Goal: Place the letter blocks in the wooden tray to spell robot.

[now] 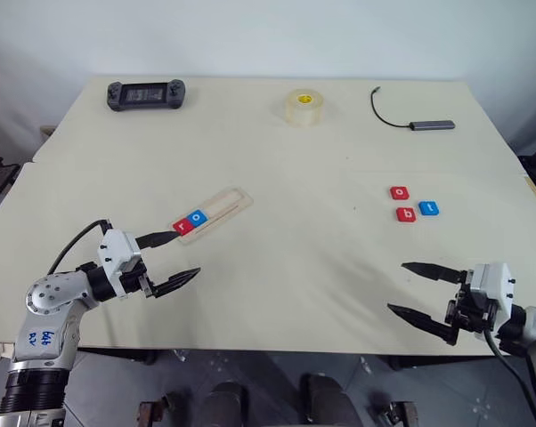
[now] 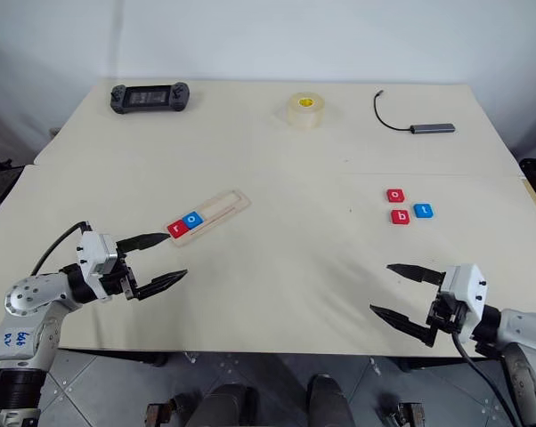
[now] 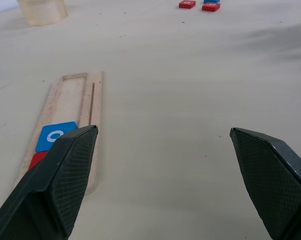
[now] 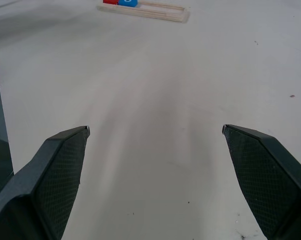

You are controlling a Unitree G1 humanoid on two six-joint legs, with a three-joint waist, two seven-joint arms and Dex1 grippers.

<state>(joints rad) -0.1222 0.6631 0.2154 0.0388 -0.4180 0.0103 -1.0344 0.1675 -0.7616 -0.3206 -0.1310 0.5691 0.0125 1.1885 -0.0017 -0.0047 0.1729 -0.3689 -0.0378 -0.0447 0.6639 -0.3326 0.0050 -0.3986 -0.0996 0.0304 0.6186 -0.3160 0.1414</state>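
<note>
Two of five tiles were seated.
The wooden tray [image 1: 213, 214] lay diagonal, with red r [image 1: 181, 226] and blue o [image 1: 196, 216] touching at its near end. Red o [image 1: 399, 192], red b [image 1: 406, 213] and blue t [image 1: 429, 208] sat loose, well apart from it.

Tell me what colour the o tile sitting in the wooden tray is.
Blue o tile, clearest in the left wrist view.

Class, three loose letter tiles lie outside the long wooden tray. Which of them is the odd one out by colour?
The small square blue tile marked t, the rightmost of the three. The other two loose tiles, the red o and the red b, lie just left of it.
</note>
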